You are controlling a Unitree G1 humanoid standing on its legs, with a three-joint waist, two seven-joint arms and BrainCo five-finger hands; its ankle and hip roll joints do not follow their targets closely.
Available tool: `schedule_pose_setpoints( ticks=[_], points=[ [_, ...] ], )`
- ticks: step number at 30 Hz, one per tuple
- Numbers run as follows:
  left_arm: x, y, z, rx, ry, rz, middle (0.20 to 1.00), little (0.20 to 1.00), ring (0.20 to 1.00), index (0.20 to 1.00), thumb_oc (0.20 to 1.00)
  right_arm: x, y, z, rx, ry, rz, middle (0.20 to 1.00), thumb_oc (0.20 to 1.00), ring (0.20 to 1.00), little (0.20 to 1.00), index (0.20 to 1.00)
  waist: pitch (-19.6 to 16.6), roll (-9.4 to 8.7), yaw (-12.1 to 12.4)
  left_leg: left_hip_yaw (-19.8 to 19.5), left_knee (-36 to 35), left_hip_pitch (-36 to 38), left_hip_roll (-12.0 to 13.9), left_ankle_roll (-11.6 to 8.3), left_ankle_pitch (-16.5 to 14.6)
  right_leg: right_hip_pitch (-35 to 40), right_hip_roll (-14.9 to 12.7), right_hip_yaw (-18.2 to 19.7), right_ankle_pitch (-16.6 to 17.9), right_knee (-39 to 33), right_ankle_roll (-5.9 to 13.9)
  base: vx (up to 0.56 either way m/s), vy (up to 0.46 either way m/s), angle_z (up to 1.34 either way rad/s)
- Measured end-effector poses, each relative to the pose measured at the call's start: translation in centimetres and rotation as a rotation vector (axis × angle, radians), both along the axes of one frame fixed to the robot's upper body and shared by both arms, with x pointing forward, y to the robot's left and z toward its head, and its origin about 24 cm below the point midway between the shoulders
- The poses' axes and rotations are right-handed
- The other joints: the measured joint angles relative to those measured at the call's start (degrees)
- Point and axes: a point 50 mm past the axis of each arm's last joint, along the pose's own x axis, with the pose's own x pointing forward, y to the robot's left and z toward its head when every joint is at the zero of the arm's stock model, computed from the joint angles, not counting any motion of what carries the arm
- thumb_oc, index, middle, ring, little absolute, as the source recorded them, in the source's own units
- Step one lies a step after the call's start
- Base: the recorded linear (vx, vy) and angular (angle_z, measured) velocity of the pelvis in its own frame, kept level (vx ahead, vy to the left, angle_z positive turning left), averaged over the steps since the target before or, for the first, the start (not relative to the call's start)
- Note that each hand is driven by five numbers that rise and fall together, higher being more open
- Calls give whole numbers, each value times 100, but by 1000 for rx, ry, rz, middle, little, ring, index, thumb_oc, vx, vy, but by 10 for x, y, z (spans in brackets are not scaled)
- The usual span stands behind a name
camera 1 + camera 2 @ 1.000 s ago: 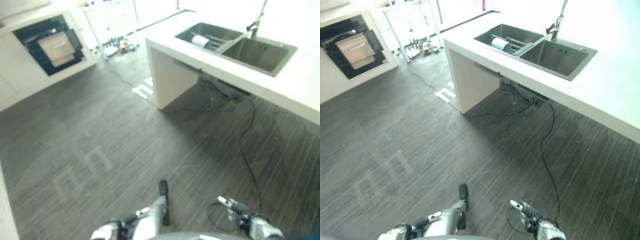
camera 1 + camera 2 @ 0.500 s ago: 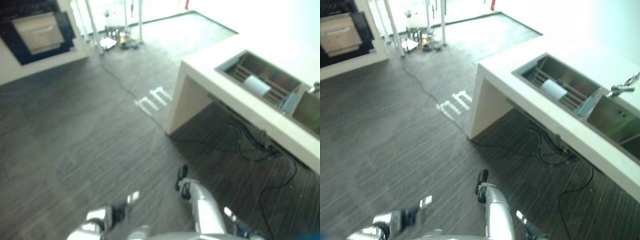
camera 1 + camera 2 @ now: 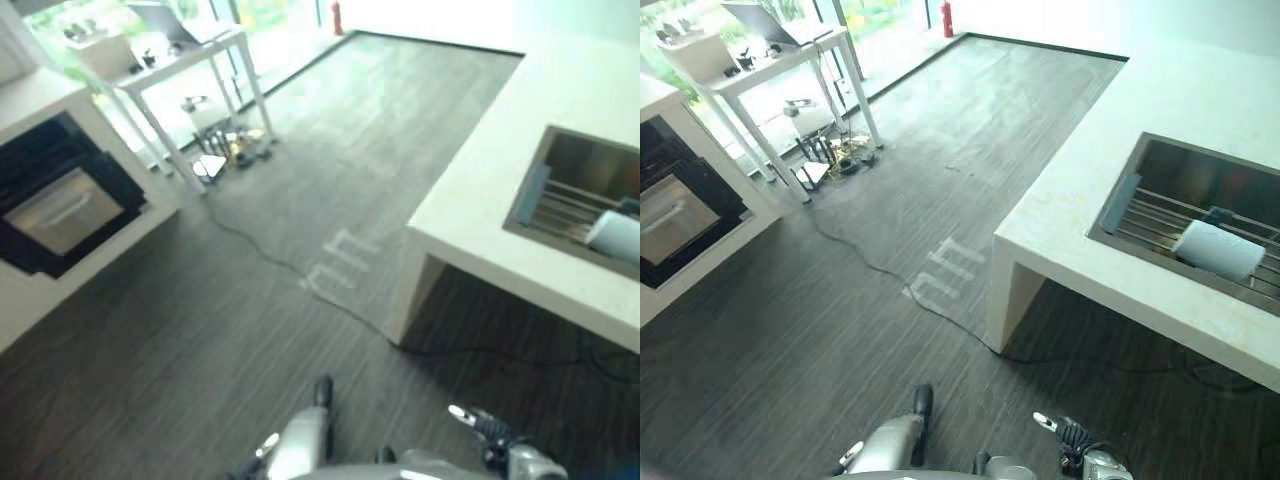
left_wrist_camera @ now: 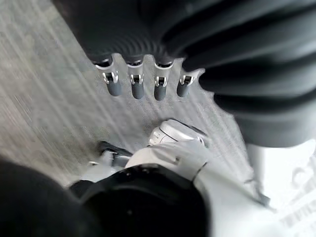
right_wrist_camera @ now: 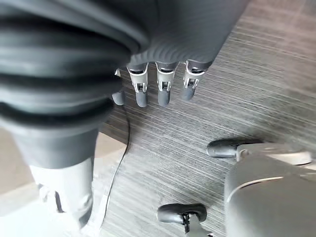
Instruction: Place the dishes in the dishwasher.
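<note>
While nothing is held: both hands hang over the floor.
Left hand (image 4: 143, 81): fingers (image 4: 137, 85) straight, slack, empty.
Right hand (image 5: 158, 81): fingers (image 5: 163, 88) likewise relaxed.
Dish: a white cup (image 3: 1218, 250) lies on its side on the rack in the sink (image 3: 1120, 200).
Handling: probably light, stiff, breakable, slippery; wrap its body.
Room: tabletop (image 3: 1080, 215) edge beside the sink; open floor (image 3: 890, 300) towards the oven (image 3: 670, 215).

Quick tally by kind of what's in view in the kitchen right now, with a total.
Sink: 1
White cup lying in the sink: 1
Counter: 1
Side table: 1
Built-in oven: 1
Total: 5
</note>
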Motion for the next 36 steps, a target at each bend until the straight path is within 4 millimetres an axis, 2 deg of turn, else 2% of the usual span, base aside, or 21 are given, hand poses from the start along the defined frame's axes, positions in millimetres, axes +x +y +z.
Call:
schedule_pose_setpoints(
  ticks=[1,3,6,11,16,18,19,21,24,25,26,27,28,29,30,31,32,33,34,35,36],
  points=[
    [1,-3,0,-2,-2,-16,1000,1000,1000,1000,1000,-6,-3,-1,-10,16,4,1000,1000,1000,1000,1000,-52,91,-56,120,-376,298,2,230,493,-3,-23,-42,-243,271,197,102,168,-28],
    [5,0,1,7,-15,-17,1000,1000,1000,1000,1000,-14,6,-5,16,30,0,1000,1000,1000,1000,1000,-59,88,-116,191,-1039,782,-102,436,777,-390,-252,-277,-638,1040,424,78,136,-31],
    [14,5,3,28,-30,-20,1000,1000,1000,1000,1000,-23,19,-11,53,51,-5,1000,1000,1000,1000,1000,-76,86,-234,168,-1098,899,-340,529,706,-884,-520,-361,-725,1019,487,39,94,10],
    [-4,5,0,25,7,-4,1000,1000,1000,1000,1000,-26,23,-12,57,57,-18,1000,1000,1000,1000,1000,-181,36,-181,260,-1127,1046,-499,727,442,-1335,-633,-341,-350,937,538,-4,63,-1],
    [-17,4,-2,25,55,-3,1000,1000,1000,1000,1000,-27,21,-12,32,62,-57,1000,1000,1000,1000,1000,-270,-138,-141,502,-1088,1100,-488,680,381,-1369,-707,-357,237,818,684,-37,6,-27],
    [-18,5,-2,38,71,-22,1000,1000,1000,1000,1000,-18,21,-10,38,34,-81,1000,1000,1000,1000,1000,-264,-116,-63,979,-1083,1101,-174,652,437,-1718,-586,-494,485,1114,869,-169,-182,-112],
    [-22,6,-2,49,94,-29,1000,1000,1000,1000,1000,-8,21,-8,41,6,-82,1000,1000,1000,1000,1000,-257,-81,-55,1191,-1034,1034,-23,704,321,-1934,-673,-796,333,1624,890,-169,-355,-130],
    [-6,10,1,66,58,-30,1000,1000,1000,1000,1000,-10,18,-8,34,11,-91,1000,1000,1000,1000,1000,-253,-86,-87,1313,-957,1039,60,565,248,-1966,-1343,-798,59,2239,1015,-133,-542,-62],
    [-1,14,2,44,39,62,1000,1000,1000,1000,1000,-15,21,-11,36,29,-153,1000,1000,1000,1000,1000,-280,-119,-91,1453,-938,963,205,242,357,-1543,-2366,-548,291,1175,1495,-61,-717,-37],
    [-4,14,2,37,48,75,1000,1000,1000,1000,1000,-16,20,-10,20,32,-168,1000,1000,1000,1000,1000,-301,-154,-86,1512,-952,940,320,128,427,-1510,-2481,-575,332,964,1564,-56,-832,-43],
    [-11,14,1,27,70,97,1000,1000,1000,1000,1000,-16,19,-10,24,35,-167,1000,1000,1000,1000,1000,-300,-164,-97,1572,-886,907,548,-67,510,-1557,-2461,-814,299,996,1551,-69,-713,-53],
    [-21,18,1,35,91,147,1000,1000,1000,1000,1000,-19,22,-12,39,52,-158,1000,1000,1000,1000,1000,-320,-202,-69,1687,-737,787,917,-274,509,-1711,-2213,-1151,170,1340,1329,-59,-592,-66],
    [-26,23,2,49,101,205,1000,1000,1000,1000,1000,-18,23,-12,38,55,-143,1000,1000,1000,1000,1000,-359,-254,-64,1650,-734,761,1234,-427,540,-1820,-1824,-1054,315,1421,1212,-37,-606,-47],
    [-29,11,-1,24,123,215,1000,1000,1000,1000,1000,-26,14,-11,12,71,-153,1000,1000,1000,1000,1000,-416,-89,-129,1506,-990,816,1573,-488,351,-1892,-1411,-1196,141,1533,991,14,-699,-35],
    [-35,4,-3,-1,133,246,1000,1000,1000,1000,1000,-33,9,-12,1,92,-161,1000,1000,1000,1000,1000,-445,-57,-179,1572,-945,811,1818,-149,-153,-2145,-1081,-1166,-111,1937,628,4,-642,-21],
    [-37,5,-4,25,125,254,1000,1000,1000,1000,1000,-40,3,-11,-13,106,-172,1000,1000,1000,1000,1000,-442,-46,-189,1578,-293,521,2161,417,119,-2348,-832,-1192,-378,2305,267,27,-564,-23],
    [-32,6,-4,28,105,249,1000,1000,1000,1000,1000,-48,-3,-11,-27,122,-192,1000,1000,1000,1000,1000,-406,-63,-203,1798,277,242,2286,301,1167,-2351,-701,-1287,-468,2390,110,18,-356,46],
    [-22,11,-2,51,90,223,1000,1000,1000,1000,1000,-63,-5,-12,-30,150,-217,1000,1000,1000,1000,1000,-385,-131,-347,2057,783,-190,2361,-28,1658,-2233,-731,-1584,-552,2348,-34,106,-219,79],
    [-15,14,0,58,59,209,1000,1000,1000,1000,1000,-77,-7,-13,-33,202,-229,1000,1000,1000,1000,1000,-368,-191,-346,2213,1363,-465,2256,-289,1139,-2166,-709,-1668,-526,2196,-59,108,-113,66],
    [-10,14,0,54,31,210,1000,1000,1000,1000,1000,-78,-11,-12,-39,223,-227,1000,1000,1000,1000,1000,-324,-262,-289,2064,1354,-388,1794,-417,536,-2065,-679,-1599,-358,1935,144,149,-95,-22],
    [-17,9,-1,37,33,211,1000,1000,1000,1000,1000,-76,-14,-11,-43,228,-223,1000,1000,1000,1000,1000,-336,-282,-237,1754,848,-110,1020,-426,97,-1762,-509,-1404,58,1217,119,195,-5,-74]
  ],
)
